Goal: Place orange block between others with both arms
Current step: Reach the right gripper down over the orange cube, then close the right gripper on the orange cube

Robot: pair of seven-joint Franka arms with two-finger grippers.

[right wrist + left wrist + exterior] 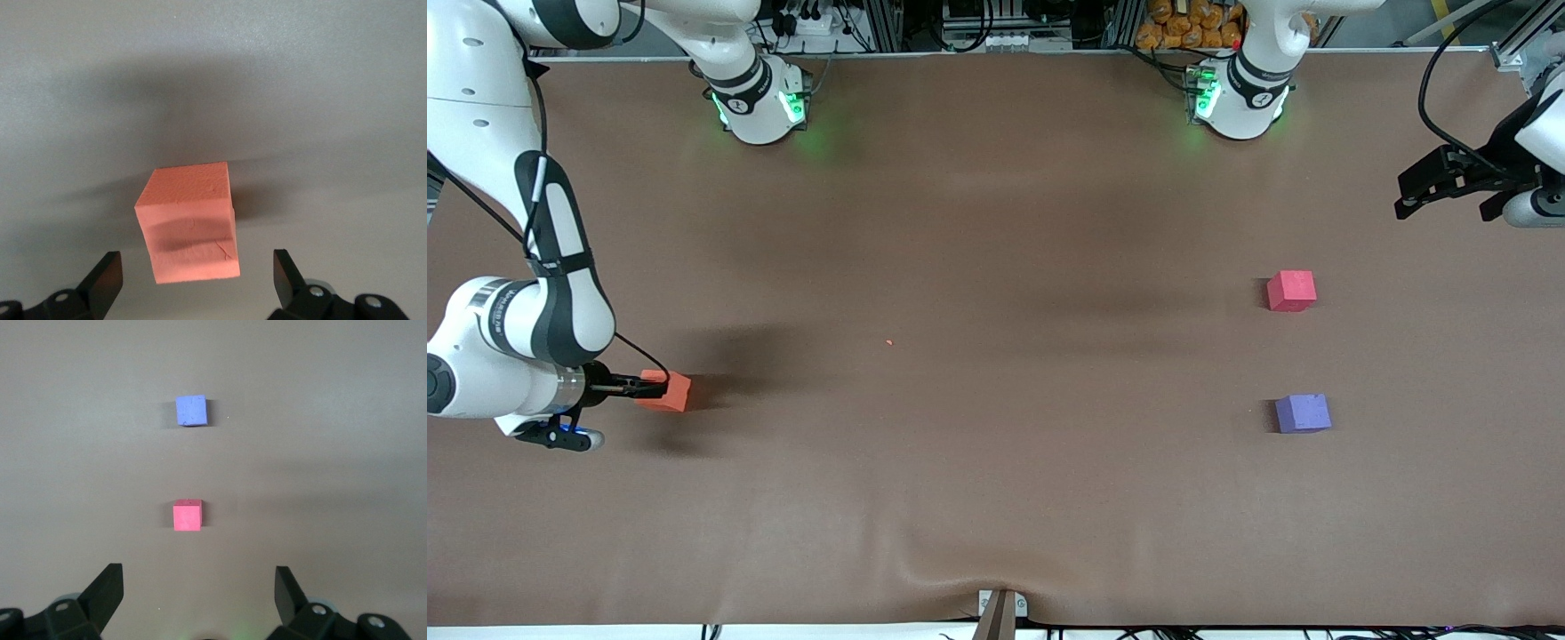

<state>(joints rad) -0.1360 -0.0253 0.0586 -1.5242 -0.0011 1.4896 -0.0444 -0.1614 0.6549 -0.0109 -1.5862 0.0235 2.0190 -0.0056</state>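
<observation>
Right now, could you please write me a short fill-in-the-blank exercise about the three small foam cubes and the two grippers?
1. The right gripper stands open at the small matte ____ foam cube.
2. The pinkish-red foam cube lies ____ from the front camera than the purple-blue foam cube.
3. The left gripper is open and holds ____.
4. The gap between those two cubes is still ____.

Missing words: orange; farther; nothing; empty

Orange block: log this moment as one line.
orange block: on table, not gripped | right gripper: open at it | left gripper: open, waiting | gap: unfilled
</observation>
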